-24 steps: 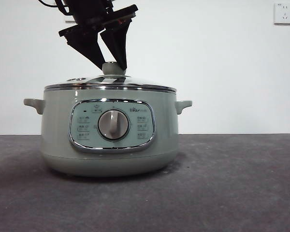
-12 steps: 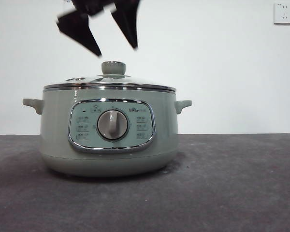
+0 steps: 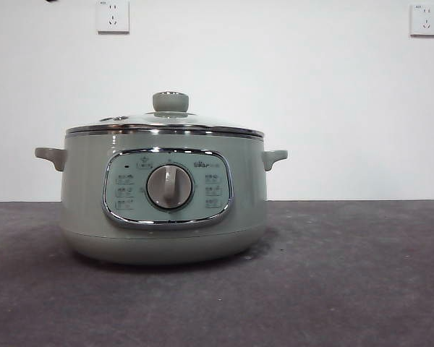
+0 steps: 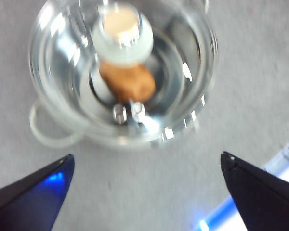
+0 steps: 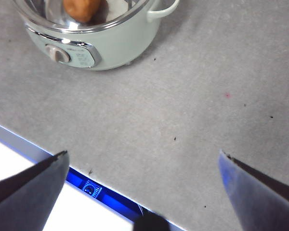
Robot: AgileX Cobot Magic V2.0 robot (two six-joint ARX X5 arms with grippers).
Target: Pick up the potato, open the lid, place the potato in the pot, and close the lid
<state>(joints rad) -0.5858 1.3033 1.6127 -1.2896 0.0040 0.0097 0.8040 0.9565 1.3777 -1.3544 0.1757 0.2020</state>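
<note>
Nearest the low camera, bare grey surface (image 3: 333, 289) in front of the pot (image 3: 163, 202), dark and speckled. Next, the pot itself, upright, control panel (image 3: 168, 188) and silver dial (image 3: 169, 186) facing forward, one small handle out to each side. On top of the pot, the lid (image 3: 165, 123) seated level all round the rim, pale-green knob (image 3: 170, 101) upright at its centre. Inside the pot, under the glass, the potato (image 4: 127, 82), lying near the middle, partly behind the knob from above. High above the pot, the left claw (image 4: 144, 192), spread wide, gripping nothing, well clear of the lid. Off to one side of the pot, over bare surface near the table edge, the right claw (image 5: 144, 187), also spread wide and empty. Behind the pot, white wall with two sockets (image 3: 113, 16).
</note>
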